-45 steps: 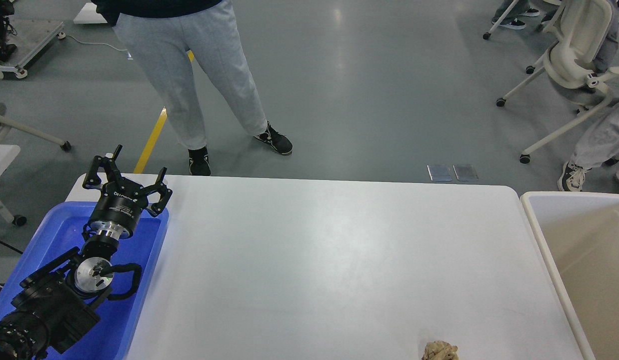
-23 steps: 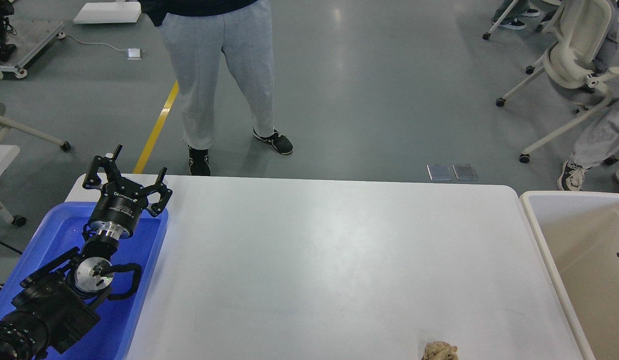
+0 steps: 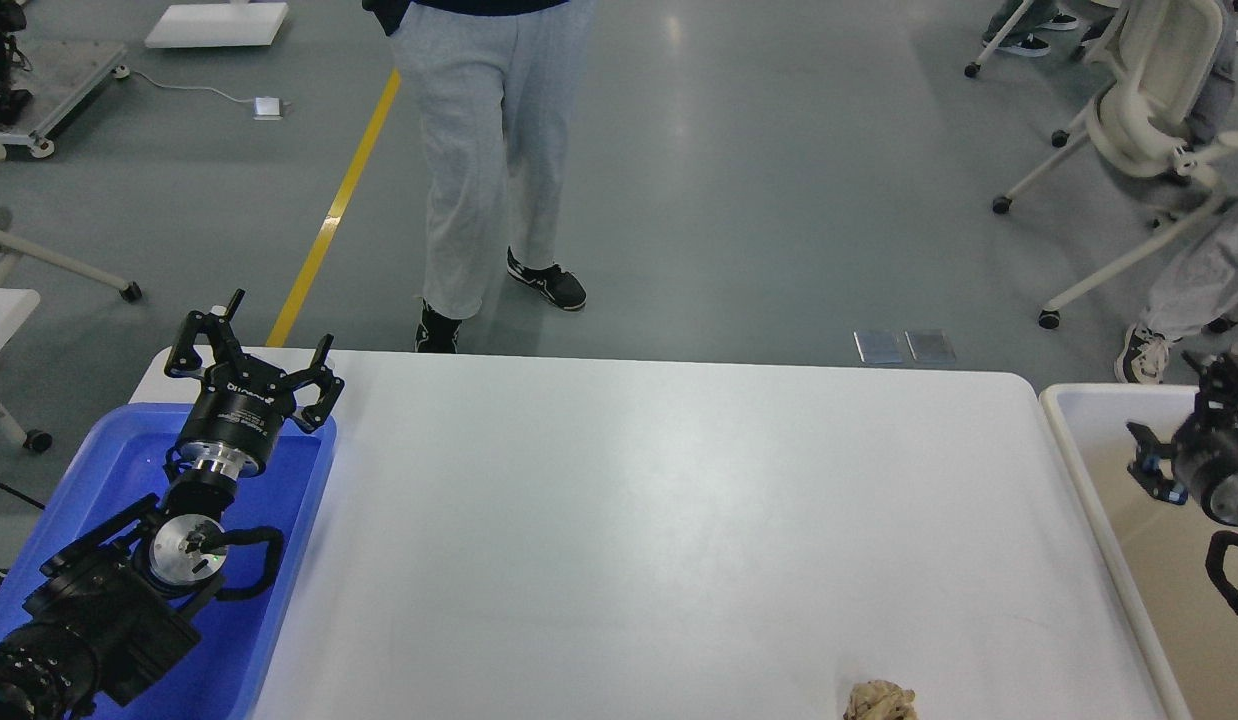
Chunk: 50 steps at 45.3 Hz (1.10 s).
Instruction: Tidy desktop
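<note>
The desktop is a wide white tabletop. A crumpled beige paper ball lies on it at the front edge, right of the middle. My left gripper is open and empty, held over the far end of the blue tray at the table's left. My right gripper is at the right edge of the view over the beige bin; its fingers stand spread and hold nothing. It is far right of and beyond the paper ball.
A person in grey trousers stands just beyond the table's far edge. White wheeled chairs and seated people are at the back right. A yellow floor line runs at the back left.
My right arm has come into view from the right edge and risen over the beige bin. The person behind the table has stepped to the right. My left arm has not moved.
</note>
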Each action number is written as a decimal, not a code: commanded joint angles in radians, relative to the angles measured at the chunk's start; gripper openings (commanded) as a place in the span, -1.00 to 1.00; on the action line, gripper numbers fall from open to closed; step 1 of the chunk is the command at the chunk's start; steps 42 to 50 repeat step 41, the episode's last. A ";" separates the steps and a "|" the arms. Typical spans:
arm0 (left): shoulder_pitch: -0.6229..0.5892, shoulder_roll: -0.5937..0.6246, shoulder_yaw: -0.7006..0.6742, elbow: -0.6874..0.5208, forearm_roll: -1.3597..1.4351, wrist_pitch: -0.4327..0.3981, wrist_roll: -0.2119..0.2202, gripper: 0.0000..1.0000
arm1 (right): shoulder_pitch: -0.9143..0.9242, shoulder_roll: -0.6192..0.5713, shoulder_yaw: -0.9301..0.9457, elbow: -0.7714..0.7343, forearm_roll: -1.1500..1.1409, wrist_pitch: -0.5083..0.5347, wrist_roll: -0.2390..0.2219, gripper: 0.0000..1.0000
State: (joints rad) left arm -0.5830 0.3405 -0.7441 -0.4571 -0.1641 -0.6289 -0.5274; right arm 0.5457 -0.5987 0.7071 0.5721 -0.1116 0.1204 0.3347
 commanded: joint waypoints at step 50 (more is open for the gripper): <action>0.000 0.000 -0.001 0.000 0.000 0.000 0.000 1.00 | -0.171 0.293 0.414 0.255 -0.326 -0.008 0.239 0.98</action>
